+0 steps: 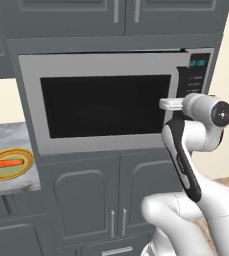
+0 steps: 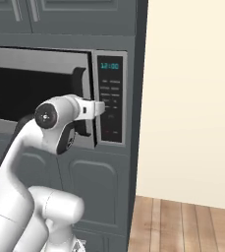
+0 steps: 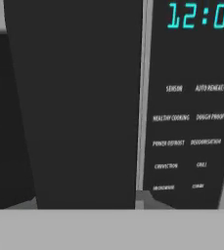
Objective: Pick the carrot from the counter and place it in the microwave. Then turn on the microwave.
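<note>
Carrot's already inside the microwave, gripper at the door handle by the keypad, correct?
Not quite. The carrot is not in the microwave; it lies on the yellow-rimmed plate on the counter, as the left base view shows. The rest holds: the gripper is at the door handle by the keypad.

carrot (image 1: 9,163) on plate (image 1: 26,169) on surface (image 1: 8,134) | microwave (image 1: 101,102) right of surface | claw (image 2: 100,109) at handle (image 2: 82,101), keypad (image 2: 111,101) right of handle
</note>
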